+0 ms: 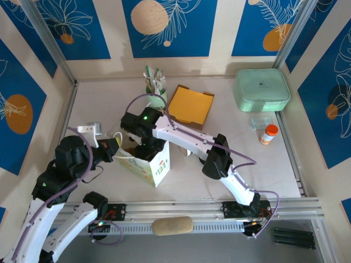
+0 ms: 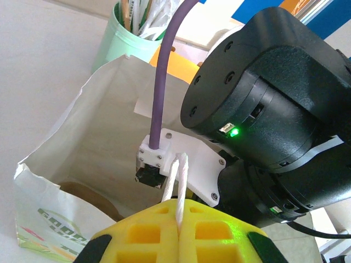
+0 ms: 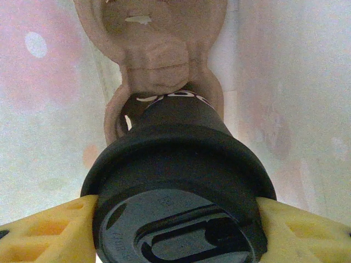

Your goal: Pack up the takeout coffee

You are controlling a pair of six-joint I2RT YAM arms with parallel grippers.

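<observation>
Inside the white paper bag (image 1: 149,164), at seven o'clock on the tabletop (image 1: 241,148), the right pincer (image 3: 175,219) clamps the black-lidded takeout coffee (image 3: 175,181) above the brown moulded-pulp carrier (image 3: 159,49). The left pincer (image 2: 178,233) pinches the bag's white twine handle (image 2: 179,183).

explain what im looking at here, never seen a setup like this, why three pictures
Two robot arms are bolted to a table's near edge. One picture comes from a camera above; the other two from cameras on each wrist.

The left gripper is shut on the white handle of a paper bag, holding it open. The right gripper reaches down inside the bag, clamped on the black lid of a coffee cup, above a brown pulp cup carrier.

Also on the table: a mint cup of utensils, an orange box, a green lidded container and a small orange-capped bottle.
</observation>
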